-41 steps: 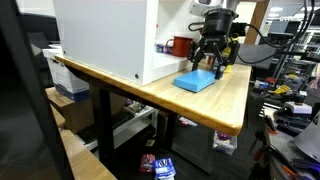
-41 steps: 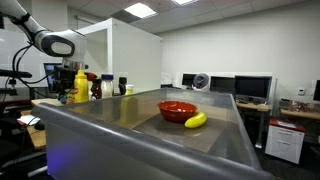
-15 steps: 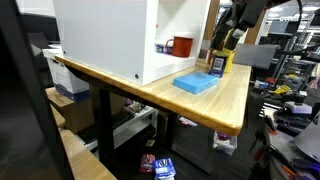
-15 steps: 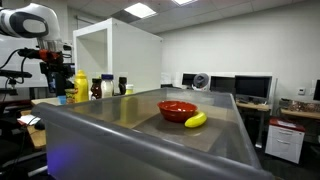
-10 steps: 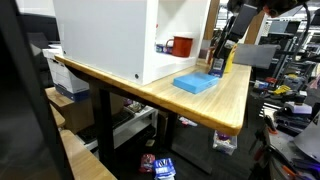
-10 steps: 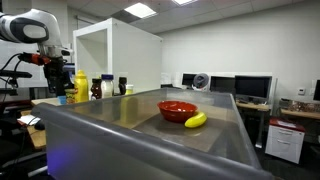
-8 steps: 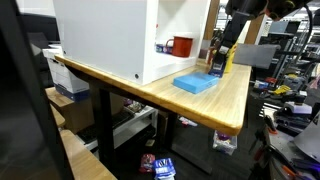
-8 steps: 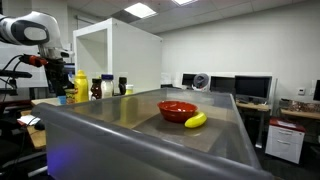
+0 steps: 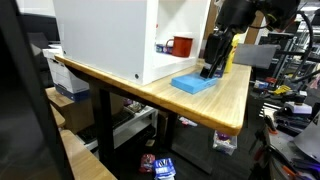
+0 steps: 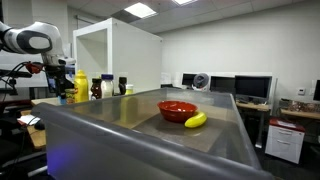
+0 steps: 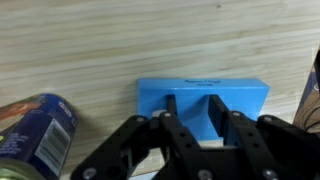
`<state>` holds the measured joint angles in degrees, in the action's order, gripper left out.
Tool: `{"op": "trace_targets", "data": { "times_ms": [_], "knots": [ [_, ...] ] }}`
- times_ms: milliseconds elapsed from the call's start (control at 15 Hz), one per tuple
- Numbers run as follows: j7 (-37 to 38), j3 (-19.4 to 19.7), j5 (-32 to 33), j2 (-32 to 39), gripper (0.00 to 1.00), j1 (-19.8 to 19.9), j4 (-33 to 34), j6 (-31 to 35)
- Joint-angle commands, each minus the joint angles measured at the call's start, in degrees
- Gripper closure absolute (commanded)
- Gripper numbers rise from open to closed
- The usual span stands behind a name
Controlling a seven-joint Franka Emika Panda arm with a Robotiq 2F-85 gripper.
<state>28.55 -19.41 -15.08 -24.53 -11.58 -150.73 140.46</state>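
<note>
A flat blue box (image 9: pixel 195 85) lies on the wooden table (image 9: pixel 120 85) near its front edge. My gripper (image 9: pixel 210 70) hangs just above the box's far end, fingers pointing down. In the wrist view the gripper (image 11: pixel 193 112) is open, its two black fingers (image 11: pixel 170 108) spread over the top of the blue box (image 11: pixel 240 95), with blue showing between them. Whether the fingers touch the box I cannot tell. Nothing is held. A blue printed can (image 11: pixel 35 130) stands behind the box, at its right.
A big white cabinet (image 9: pixel 110 40) fills the table's left part, with a red mug (image 9: pixel 182 46) inside it. A yellow bottle (image 10: pixel 80 88) and other bottles stand near the arm (image 10: pixel 30 40). A red bowl (image 10: pixel 177 109) and banana (image 10: pixel 196 120) sit on a grey surface.
The gripper has risen slightly and moved a little sideways over the blue box. The box has moved slightly.
</note>
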Motion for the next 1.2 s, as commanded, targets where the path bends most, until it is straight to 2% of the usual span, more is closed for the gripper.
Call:
{"op": "trace_targets", "data": {
  "times_ms": [0, 133, 333, 533, 733, 933, 1067, 1133],
  "knots": [
    [6.8, -2.1, 2.7, 2.2, 0.91, 2.2, 1.4, 1.1],
    [10.1, -3.1, 6.2, 2.4, 0.99, 3.9, 2.1, -0.8],
    [16.6, -4.6, 14.4, 2.2, 1.00, 7.3, 3.1, -5.5],
    [21.4, -4.4, 20.7, 2.1, 1.00, 9.3, 4.6, -12.2],
    [24.2, -3.5, 24.1, 2.7, 1.00, 9.5, 5.8, -16.8],
    [26.0, -3.0, 25.6, 3.8, 1.00, 8.9, 6.7, -18.6],
    [25.3, -2.7, 25.9, 5.0, 1.00, 8.1, 7.8, -19.6],
    [22.0, -1.9, 24.7, 5.2, 1.00, 6.9, 8.5, -20.1]
  ]
}}
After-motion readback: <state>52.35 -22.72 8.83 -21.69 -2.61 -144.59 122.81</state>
